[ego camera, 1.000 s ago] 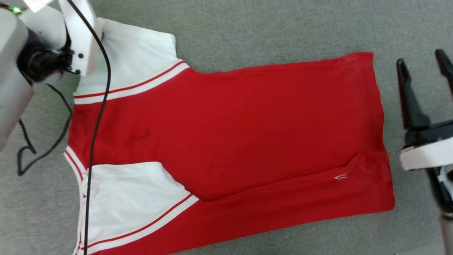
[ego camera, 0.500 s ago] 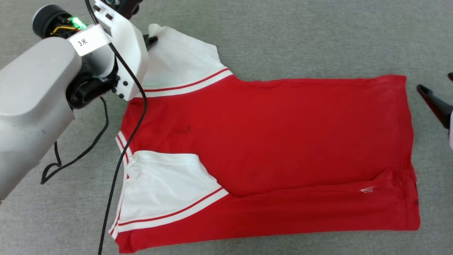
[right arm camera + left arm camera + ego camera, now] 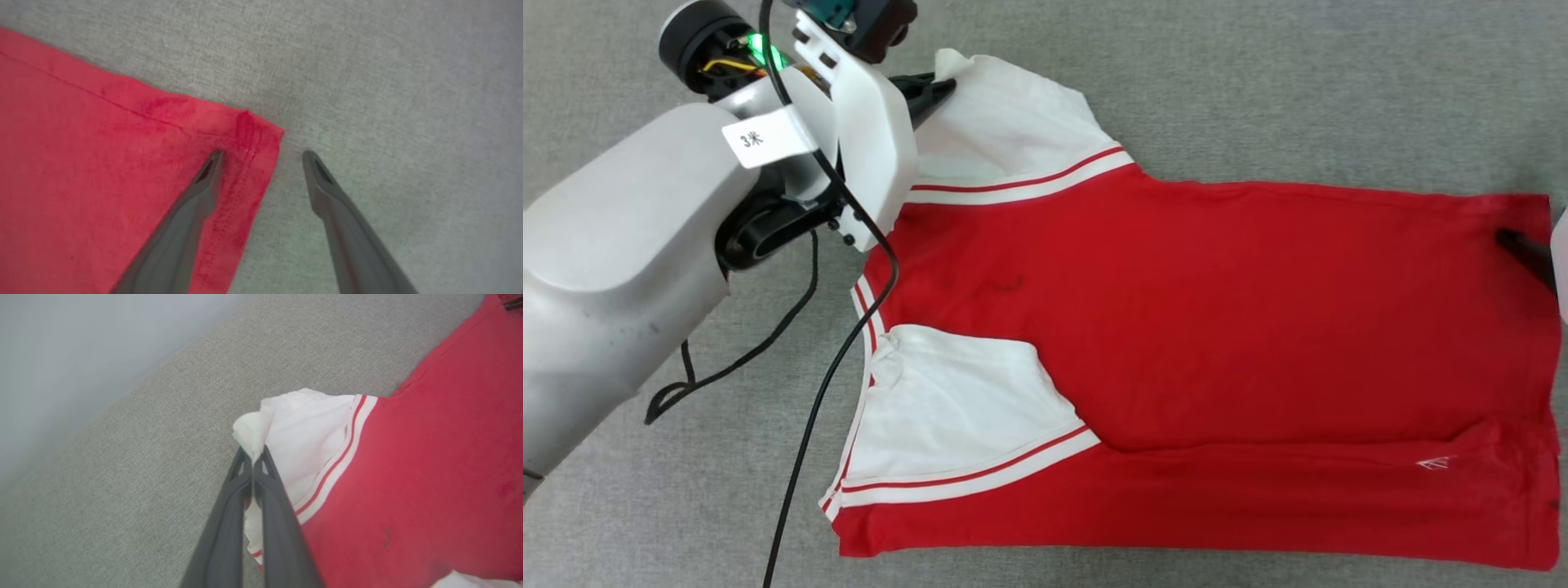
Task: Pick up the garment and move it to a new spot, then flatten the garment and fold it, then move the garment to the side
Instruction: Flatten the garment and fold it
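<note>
The red garment [image 3: 1217,327] with white sleeves and striped trim lies flat on a grey cloth surface, plain side up, with no lettering showing. My left gripper [image 3: 938,85] is at the far sleeve, shut on the tip of the white sleeve [image 3: 261,424], which bunches up above the closed fingertips [image 3: 253,457]. My right gripper [image 3: 261,155] is open and straddles the far hem corner of the garment [image 3: 102,163]. One finger lies over the red fabric and the other over the bare surface. In the head view a single dark finger [image 3: 1523,249] shows at the right edge, over the hem.
Black cables [image 3: 825,392] hang from my left forearm [image 3: 621,269] across the collar and the bare surface. Grey cloth surface [image 3: 1258,90] surrounds the garment. In the left wrist view its edge runs diagonally, with a pale blank area [image 3: 81,343] beyond.
The head camera has shifted, sliding the whole picture right. Relative to the garment, my left gripper stayed at the far sleeve tip, and my right finger went from beside the hem to over it.
</note>
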Controlling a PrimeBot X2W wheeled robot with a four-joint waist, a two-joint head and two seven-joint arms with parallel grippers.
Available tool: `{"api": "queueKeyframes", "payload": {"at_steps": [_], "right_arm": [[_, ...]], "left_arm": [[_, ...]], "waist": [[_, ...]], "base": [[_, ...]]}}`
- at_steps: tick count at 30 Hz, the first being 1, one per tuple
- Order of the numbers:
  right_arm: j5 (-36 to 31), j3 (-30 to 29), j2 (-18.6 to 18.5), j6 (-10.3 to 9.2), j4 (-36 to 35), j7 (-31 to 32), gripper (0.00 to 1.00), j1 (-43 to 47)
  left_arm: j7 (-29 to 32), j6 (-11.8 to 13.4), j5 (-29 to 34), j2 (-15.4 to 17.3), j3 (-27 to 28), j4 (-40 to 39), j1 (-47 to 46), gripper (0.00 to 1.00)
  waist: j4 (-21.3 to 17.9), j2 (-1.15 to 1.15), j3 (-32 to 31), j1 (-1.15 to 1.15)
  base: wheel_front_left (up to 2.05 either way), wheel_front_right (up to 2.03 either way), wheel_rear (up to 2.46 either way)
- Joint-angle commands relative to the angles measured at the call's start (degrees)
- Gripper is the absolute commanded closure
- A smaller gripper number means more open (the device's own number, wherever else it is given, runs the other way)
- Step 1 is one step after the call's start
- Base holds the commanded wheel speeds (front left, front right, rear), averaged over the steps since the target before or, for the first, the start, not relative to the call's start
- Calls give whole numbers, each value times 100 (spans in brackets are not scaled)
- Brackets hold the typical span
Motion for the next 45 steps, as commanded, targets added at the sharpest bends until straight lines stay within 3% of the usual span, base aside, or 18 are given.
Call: {"api": "queueKeyframes", "payload": {"at_steps": [1,8,9,10,21,30,39,45], "right_arm": [[-29,40,35,-7,90,-10,0,-74],[170,649,358,8,791,-107,0,141],[182,686,358,9,821,-220,64,124],[203,701,354,8,858,-327,100,88],[364,839,54,-7,771,-1672,100,6],[596,840,-98,-6,419,-2519,100,952],[670,453,-87,-7,-151,-2835,100,2308],[704,100,65,-7,-460,-2785,100,3169]], "left_arm": [[-36,24,22,-22,9,-44,30,100],[-122,74,43,25,38,-248,31,100],[-139,77,39,37,38,-256,51,100],[-164,86,32,47,46,-255,68,100],[-607,209,-134,275,59,-286,681,100],[-1049,673,-417,729,-27,-933,1809,100],[-1481,1213,-777,1204,-148,-1547,3073,100],[-1675,1358,-1030,1292,-255,-1637,3788,100]], "waist": [[48,0,44,0],[140,0,119,0],[141,0,116,0],[137,0,108,0],[16,0,-640,0],[8,0,-1343,0],[-28,0,-1828,0],[-40,0,-1957,0]], "base": [[0,0,0],[0,0,0],[0,0,0],[0,0,0],[0,0,0],[0,0,0],[0,0,0],[0,0,0]]}}
